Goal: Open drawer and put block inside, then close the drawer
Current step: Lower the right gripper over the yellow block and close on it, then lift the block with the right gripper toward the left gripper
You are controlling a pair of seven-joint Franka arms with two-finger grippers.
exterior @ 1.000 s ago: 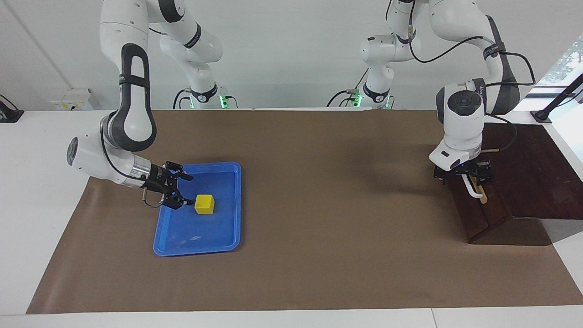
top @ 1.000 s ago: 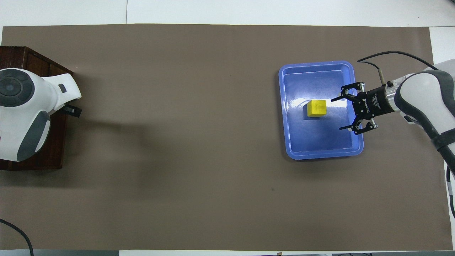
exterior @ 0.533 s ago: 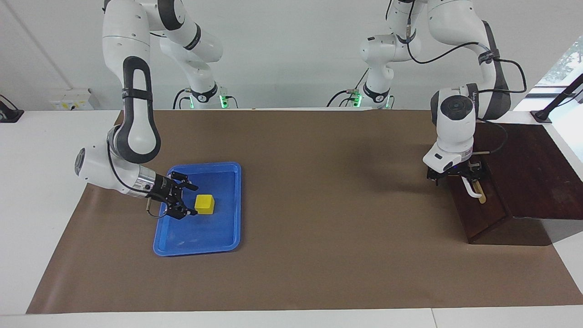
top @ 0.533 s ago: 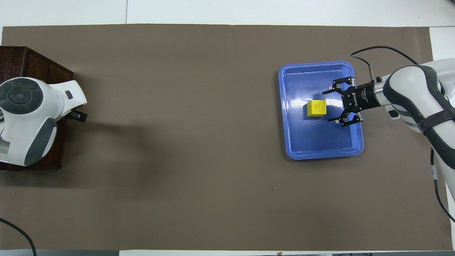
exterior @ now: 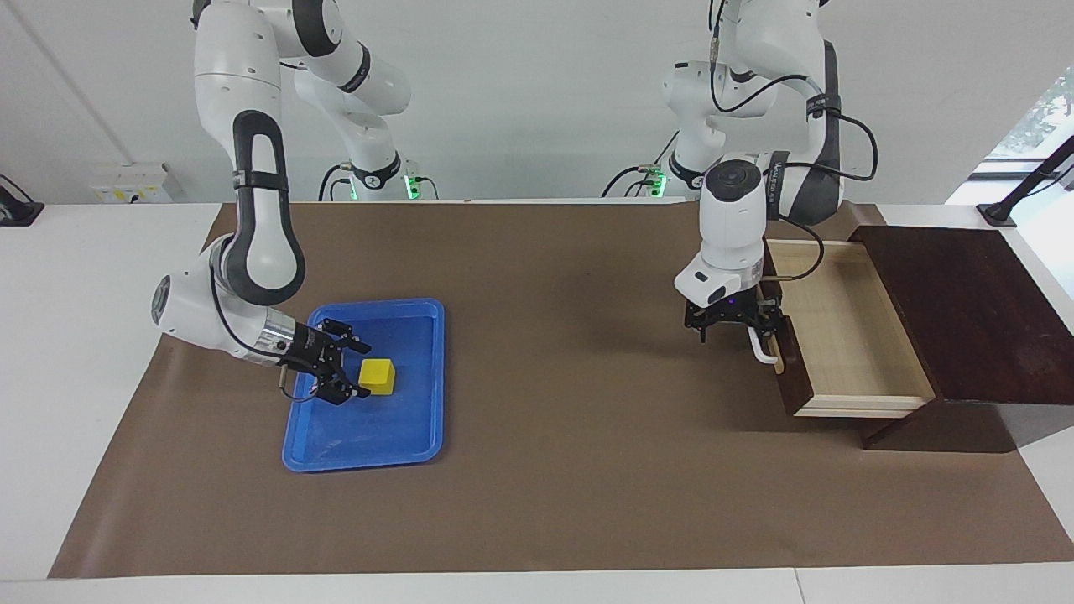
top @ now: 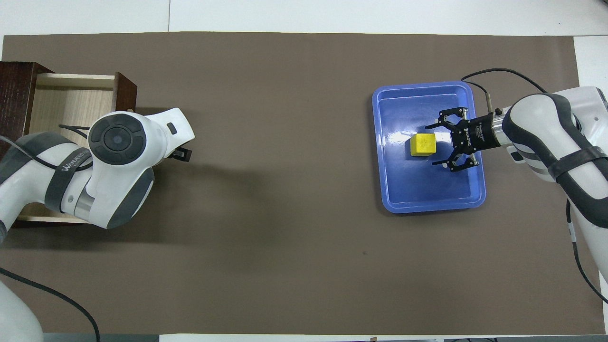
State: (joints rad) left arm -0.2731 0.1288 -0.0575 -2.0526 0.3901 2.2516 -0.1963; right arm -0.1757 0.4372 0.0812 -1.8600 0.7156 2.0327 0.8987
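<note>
Your drawer [exterior: 847,335] stands pulled well out of the dark wooden box [exterior: 965,310], its pale inside bare, with the left gripper [exterior: 737,323] at the white handle [exterior: 762,351]; whether its fingers clamp it, you cannot tell. In the blue tray [exterior: 419,436], the right gripper [exterior: 348,371] has its fingers spread apart just beside the yellow block [exterior: 377,377].

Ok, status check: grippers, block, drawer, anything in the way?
Left gripper at the handle, drawer pulled open. Right gripper open beside block in blue tray. Nothing in the way.
</note>
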